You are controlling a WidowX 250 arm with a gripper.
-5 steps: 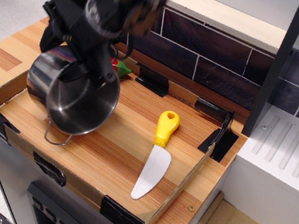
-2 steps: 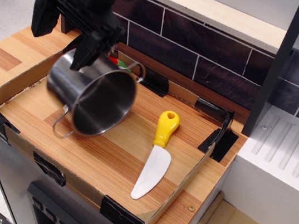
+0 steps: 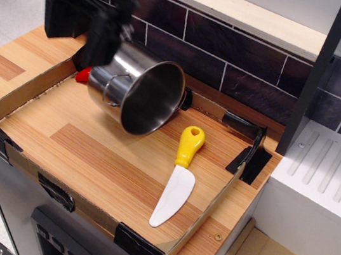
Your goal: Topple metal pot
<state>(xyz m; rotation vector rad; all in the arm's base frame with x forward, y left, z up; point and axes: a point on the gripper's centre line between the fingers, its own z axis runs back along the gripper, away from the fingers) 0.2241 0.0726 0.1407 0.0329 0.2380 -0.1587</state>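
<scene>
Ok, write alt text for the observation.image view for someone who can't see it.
A shiny metal pot lies tipped on its side, mouth facing the camera, under a black robot gripper at the back left of a cardboard-edged wooden tray. A yellow-handled toy knife lies flat to its right.

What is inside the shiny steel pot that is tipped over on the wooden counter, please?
The shiny stainless-steel cylindrical pot lies tipped, its mouth facing the yellow-handled plastic knife. The visible interior shows only reflective metal walls, nothing loose. A small red object peeks from behind it, mostly covered.
</scene>
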